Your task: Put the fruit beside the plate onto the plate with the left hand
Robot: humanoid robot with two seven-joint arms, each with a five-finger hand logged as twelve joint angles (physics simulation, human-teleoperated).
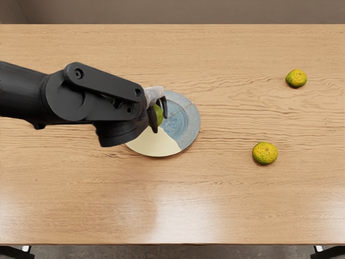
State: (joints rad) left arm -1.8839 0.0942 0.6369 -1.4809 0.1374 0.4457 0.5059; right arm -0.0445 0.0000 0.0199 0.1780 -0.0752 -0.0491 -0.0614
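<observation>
Nearly done: the left robot hand (146, 112), fingers clamped on a green fruit (158, 115), hangs over the plate (186, 123) near its middle; judging by this, only the release is left.

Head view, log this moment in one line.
left hand: grasping green fruit | where: over plate | right hand: unseen | also: two fruits on table

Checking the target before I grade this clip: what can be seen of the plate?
The plate is round and shallow, blue-grey with rings and a cream wedge at its lower left; it looks like glazed ceramic. It lies flat on the table, left of centre. The left hand covers its left side, gripping a green fruit over the plate's middle; whether fruit and plate touch cannot be told.
</observation>
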